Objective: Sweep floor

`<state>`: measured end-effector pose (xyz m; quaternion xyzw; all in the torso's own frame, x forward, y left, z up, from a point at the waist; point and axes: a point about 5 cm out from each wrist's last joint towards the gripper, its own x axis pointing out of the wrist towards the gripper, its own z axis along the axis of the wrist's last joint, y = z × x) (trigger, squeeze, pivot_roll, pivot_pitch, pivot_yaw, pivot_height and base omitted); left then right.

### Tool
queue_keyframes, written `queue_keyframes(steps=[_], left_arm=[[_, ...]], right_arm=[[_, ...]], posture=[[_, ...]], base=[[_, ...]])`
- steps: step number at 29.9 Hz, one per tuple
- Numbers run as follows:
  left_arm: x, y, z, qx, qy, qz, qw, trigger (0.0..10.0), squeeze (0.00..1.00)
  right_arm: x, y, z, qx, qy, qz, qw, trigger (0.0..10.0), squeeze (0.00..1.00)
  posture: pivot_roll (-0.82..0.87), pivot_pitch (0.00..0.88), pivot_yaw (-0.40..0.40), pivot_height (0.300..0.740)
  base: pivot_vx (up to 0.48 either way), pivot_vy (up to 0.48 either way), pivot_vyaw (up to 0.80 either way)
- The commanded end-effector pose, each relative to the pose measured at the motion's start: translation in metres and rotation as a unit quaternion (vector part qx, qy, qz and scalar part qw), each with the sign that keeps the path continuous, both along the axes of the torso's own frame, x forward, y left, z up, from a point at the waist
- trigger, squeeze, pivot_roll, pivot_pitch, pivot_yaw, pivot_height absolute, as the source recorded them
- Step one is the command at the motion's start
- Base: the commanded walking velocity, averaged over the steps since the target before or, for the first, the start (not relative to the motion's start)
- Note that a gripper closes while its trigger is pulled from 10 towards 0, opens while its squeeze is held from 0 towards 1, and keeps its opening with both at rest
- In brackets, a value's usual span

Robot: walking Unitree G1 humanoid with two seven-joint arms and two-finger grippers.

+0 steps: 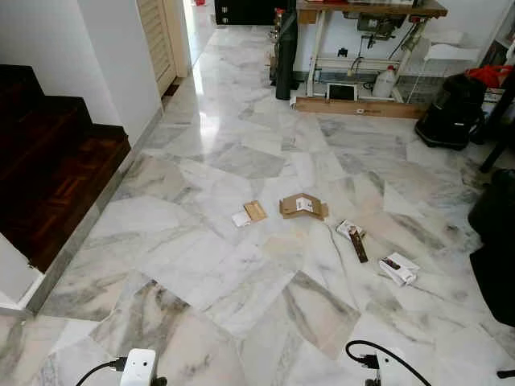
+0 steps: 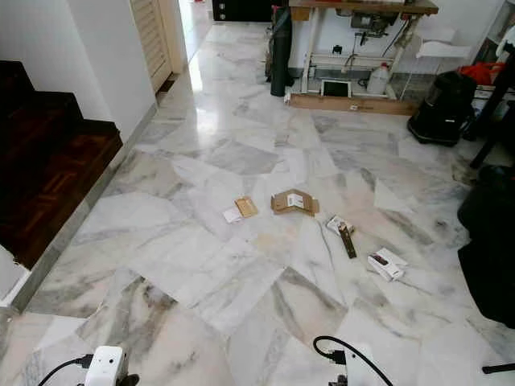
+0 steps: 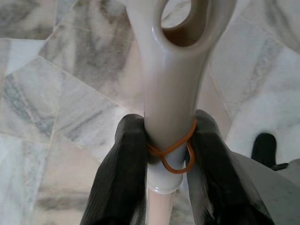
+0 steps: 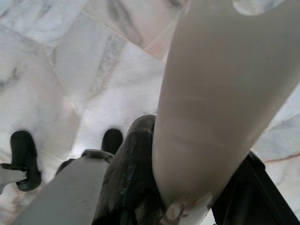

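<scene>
Both grippers, left (image 3: 164,154) and right (image 4: 187,187), clenched cream handles (image 3: 171,93); better to walk up to the scraps (image 1: 302,206) mid-frame before sweeping

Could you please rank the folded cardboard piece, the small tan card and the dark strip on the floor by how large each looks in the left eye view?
1. Folded cardboard piece, clearly the largest.
2. Small tan card and dark strip: these look alike in area, the strip longer but much narrower, so I would not rank one above the other.
</scene>
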<state>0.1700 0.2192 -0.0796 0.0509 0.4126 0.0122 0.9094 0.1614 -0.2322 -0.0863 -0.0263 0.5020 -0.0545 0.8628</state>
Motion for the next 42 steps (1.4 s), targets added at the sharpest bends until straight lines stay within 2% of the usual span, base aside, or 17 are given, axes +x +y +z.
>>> queue_keyframes(steps=[1,4,6,7,8,9,11,16,18,19,20,24,32,34,36,38,42], left_arm=[[0.0,0.005,0.001,0.01,-0.001,0.008,1.0,10.0,0.0],[0.011,0.018,0.011,0.061,-0.039,0.005,0.997,10.0,0.0],[0.019,0.022,0.018,0.079,-0.062,0.005,0.995,10.0,0.0],[0.025,0.026,0.023,0.092,-0.078,0.004,0.993,10.0,0.0],[0.038,0.033,0.035,0.119,-0.109,0.003,0.987,10.0,0.0],[0.038,0.033,0.035,0.119,-0.109,0.003,0.987,10.0,0.0],[0.055,0.042,0.051,0.147,-0.148,0.01,0.978,10.0,0.0],[0.071,0.045,0.066,0.165,-0.189,0.009,0.968,10.0,0.0],[0.082,0.042,0.077,0.165,-0.227,0.009,0.96,10.0,0.0],[0.082,0.042,0.077,0.165,-0.227,0.009,0.96,10.0,0.0],[0.089,0.039,0.085,0.157,-0.256,0.01,0.954,10.0,0.0],[0.104,0.029,0.102,0.112,-0.316,0.018,0.942,10.0,0.0],[0.12,0.018,0.128,0.049,-0.384,0.023,0.922,10.0,0.0],[0.122,0.016,0.13,0.041,-0.392,0.023,0.919,10.0,0.0],[0.126,0.006,0.139,-0.014,-0.409,0.009,0.912,10.0,0.0],[0.13,-0.005,0.146,-0.042,-0.418,-0.021,0.907,10.0,0.0],[0.133,-0.014,0.153,-0.058,-0.424,-0.052,0.902,10.0,0.0]], right_arm=[[-0.005,-0.01,0.001,-0.018,0.005,0.003,1.0,10.0,0.0],[-0.001,-0.027,0.008,-0.104,-0.004,0.068,0.992,10.0,0.0],[0.007,-0.03,0.013,-0.141,-0.017,0.095,0.985,10.0,0.0],[0.015,-0.03,0.017,-0.159,-0.031,0.105,0.981,10.0,0.0],[0.033,-0.029,0.027,-0.192,-0.065,0.117,0.972,10.0,0.0],[0.033,-0.029,0.027,-0.192,-0.065,0.117,0.972,10.0,0.0],[0.062,-0.031,0.046,-0.227,-0.117,0.114,0.96,10.0,0.0],[0.094,-0.031,0.07,-0.227,-0.185,0.083,0.953,10.0,0.0],[0.12,-0.027,0.095,-0.228,-0.252,0.061,0.939,10.0,0.0],[0.12,-0.027,0.095,-0.228,-0.252,0.061,0.939,10.0,0.0],[0.132,-0.024,0.108,-0.227,-0.289,0.049,0.929,10.0,0.0],[0.154,-0.016,0.134,-0.225,-0.361,0.023,0.905,10.0,0.0],[0.165,-0.012,0.156,-0.192,-0.43,-0.044,0.881,10.0,0.0],[0.165,-0.012,0.156,-0.184,-0.435,-0.055,0.88,10.0,0.0],[0.164,-0.006,0.154,-0.139,-0.444,-0.094,0.88,10.0,0.0],[0.163,-0.002,0.149,-0.119,-0.434,-0.109,0.886,10.0,0.0],[0.162,0.002,0.145,-0.104,-0.425,-0.119,0.891,10.0,0.0]], posture=[[0.06,0.0,-0.023,0.74],[0.07,0.0,-0.027,0.74],[0.06,0.0,-0.026,0.74],[0.06,0.0,-0.026,0.74],[0.06,0.0,-0.026,0.74],[0.06,0.0,-0.026,0.74],[0.06,0.0,-0.026,0.74],[0.06,0.0,-0.025,0.74],[0.06,0.0,-0.024,0.74],[0.06,0.0,-0.024,0.74],[0.06,0.0,-0.023,0.74],[0.06,0.0,-0.026,0.74],[0.06,0.0,-0.028,0.74],[0.06,0.0,-0.028,0.74],[0.07,0.0,-0.025,0.74],[0.07,0.0,-0.026,0.74],[0.07,0.0,-0.027,0.74]], base=[[0.0,0.0,0.0],[0.0,0.0,0.0],[0.0,0.0,0.0],[0.0,0.0,0.0],[0.0,0.0,0.0],[0.0,0.0,0.0],[0.0,0.0,0.0],[0.0,0.0,0.0],[0.0,0.0,0.0],[0.0,0.0,0.0],[0.0,0.0,0.0],[0.0,0.0,0.0],[0.0,0.0,0.0],[0.0,0.0,0.0],[0.0,0.0,0.0],[0.0,0.0,0.0],[0.0,0.0,0.0]])
